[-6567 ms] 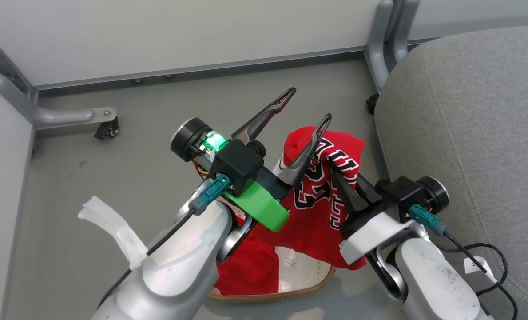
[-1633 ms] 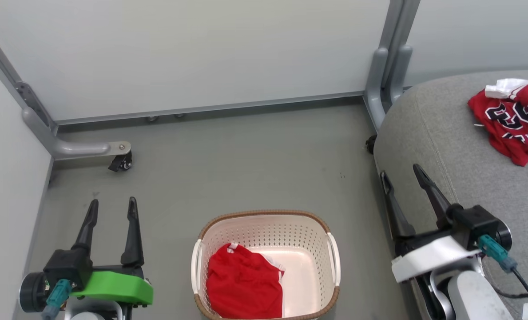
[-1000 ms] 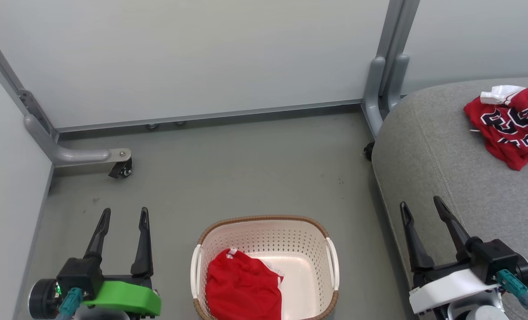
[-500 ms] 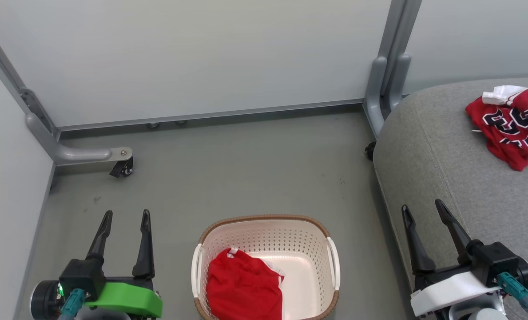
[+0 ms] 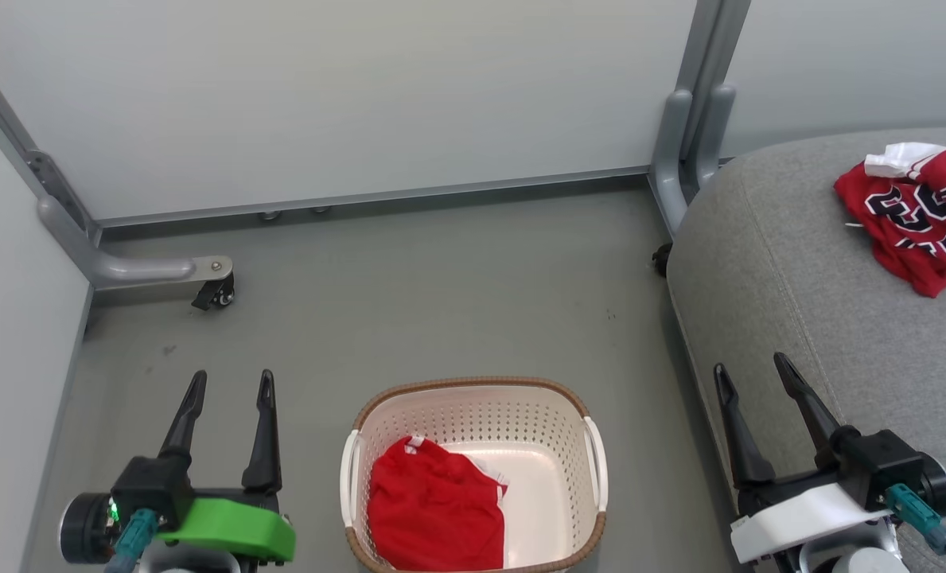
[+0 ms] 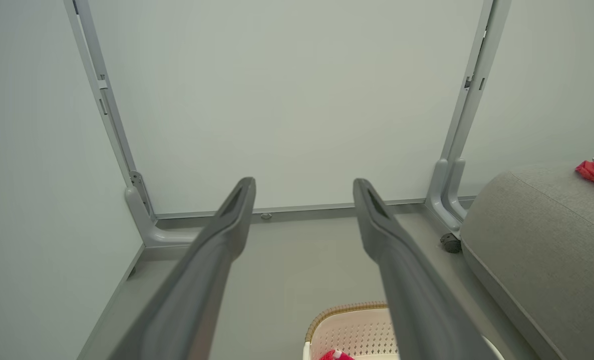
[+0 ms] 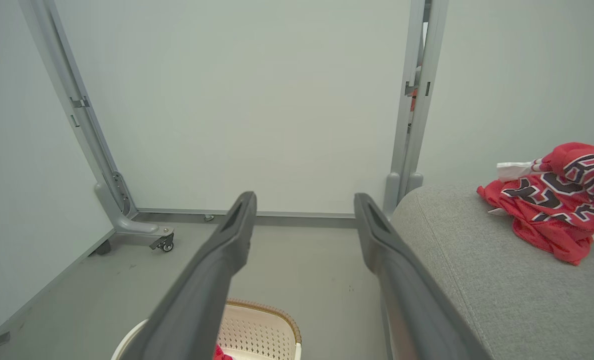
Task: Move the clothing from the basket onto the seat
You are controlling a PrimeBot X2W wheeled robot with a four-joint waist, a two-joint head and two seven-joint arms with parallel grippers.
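At the bottom left of the head view the left gripper [image 5: 232, 376] stands spread with nothing between its long dark fingers, and at the bottom right the right gripper [image 5: 749, 363] is likewise released and empty, beside the front edge of the seat [image 5: 799, 278]. Between them at bottom centre sits the basket [image 5: 473, 383], with the plain red garment [image 5: 437, 517] crumpled against its left inner wall. A pinch there could go wrong: fingers coming down too near the wall may snag the perforations or lift the light basket along with the cloth, and a shallow nip on loose folds may slip. The basket is cream plastic, a rounded rectangle dotted with holes under a brown woven-look rim; the garment is soft, limp and creased, with white trim. Beyond lies the smooth grey floor [image 5: 401, 278]. At the right, the seat is light-grey woven upholstery with a rounded edge and a stitched seam, and cloth dropped on that curve could slide off. The lettered jersey [image 5: 918, 223] lies bunched at upper right on the cushion. Farthest back stands a plain pale wall panel [image 5: 361, 95].
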